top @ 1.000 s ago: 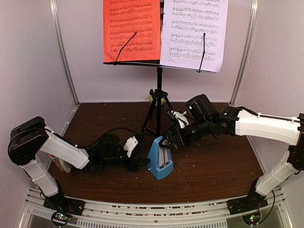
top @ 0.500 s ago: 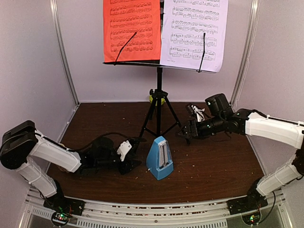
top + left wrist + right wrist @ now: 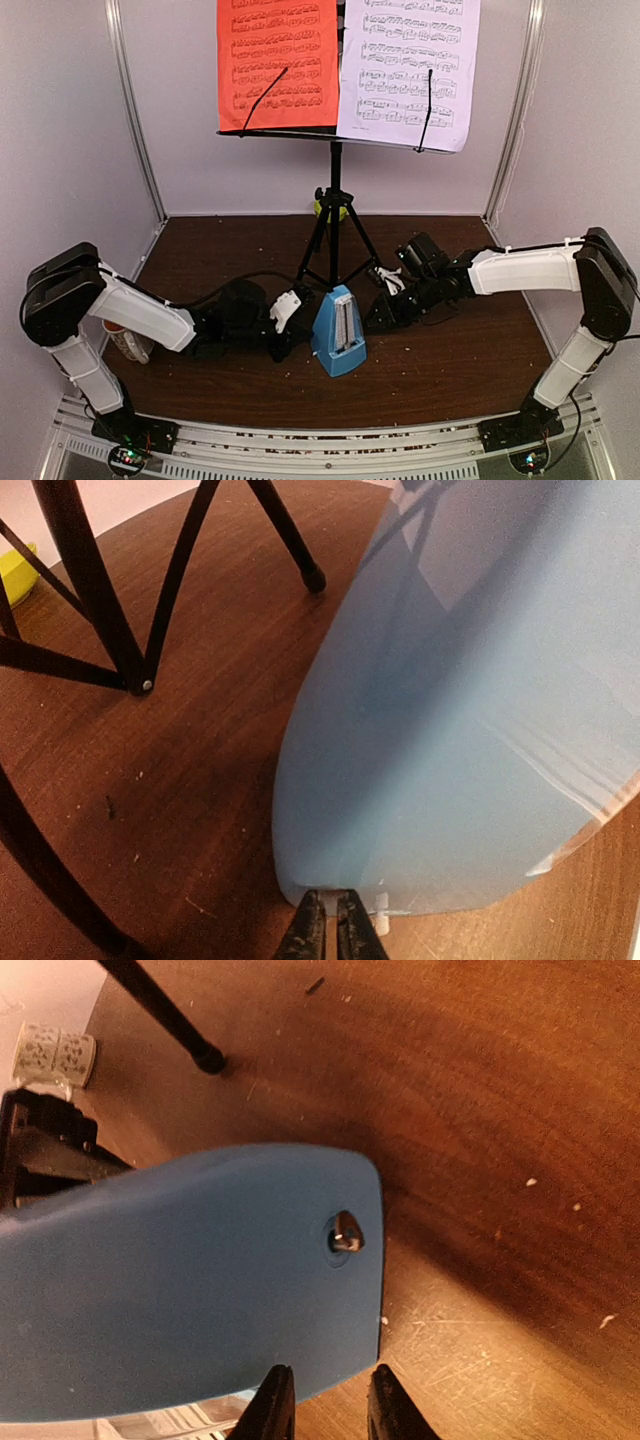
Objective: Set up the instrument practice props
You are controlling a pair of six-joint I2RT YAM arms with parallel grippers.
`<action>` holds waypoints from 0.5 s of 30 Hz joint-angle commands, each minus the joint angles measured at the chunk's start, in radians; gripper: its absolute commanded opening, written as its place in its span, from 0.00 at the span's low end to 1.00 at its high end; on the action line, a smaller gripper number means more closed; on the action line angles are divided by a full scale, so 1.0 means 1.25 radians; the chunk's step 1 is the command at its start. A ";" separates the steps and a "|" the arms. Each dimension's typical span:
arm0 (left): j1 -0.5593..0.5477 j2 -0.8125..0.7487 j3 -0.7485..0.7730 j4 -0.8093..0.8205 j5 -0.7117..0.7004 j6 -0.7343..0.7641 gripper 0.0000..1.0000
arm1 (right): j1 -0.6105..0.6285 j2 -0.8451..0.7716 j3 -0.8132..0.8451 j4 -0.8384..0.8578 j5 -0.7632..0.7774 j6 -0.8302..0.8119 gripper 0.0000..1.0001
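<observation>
Dark wooden tabletop (image 3: 460,350) is carrying the blue metronome (image 3: 338,340), standing upright just before the music stand (image 3: 335,180). The left gripper (image 3: 327,932), fingertips pinched together, is sitting at its base. The right gripper (image 3: 328,1405), fingers slightly parted, is straddling the opposite edge, equally near.

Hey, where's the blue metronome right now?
Top view: the blue metronome stands centrally, in front of the tripod, between the left hand and the right hand.
</observation>
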 commanded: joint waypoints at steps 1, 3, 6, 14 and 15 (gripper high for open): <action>-0.002 0.041 0.054 0.032 0.019 -0.015 0.06 | 0.020 0.010 -0.051 0.057 -0.046 -0.007 0.26; -0.001 0.049 0.067 0.041 0.013 -0.024 0.05 | 0.025 0.003 -0.069 0.077 -0.059 0.003 0.26; 0.007 0.048 0.084 0.044 0.001 -0.032 0.05 | 0.033 -0.006 -0.088 0.093 -0.071 0.013 0.26; 0.007 -0.155 0.020 -0.020 -0.115 -0.032 0.43 | 0.075 -0.004 -0.105 0.178 -0.084 0.058 0.26; 0.007 -0.189 0.006 -0.037 -0.123 -0.035 0.49 | 0.081 0.002 -0.099 0.181 -0.082 0.060 0.26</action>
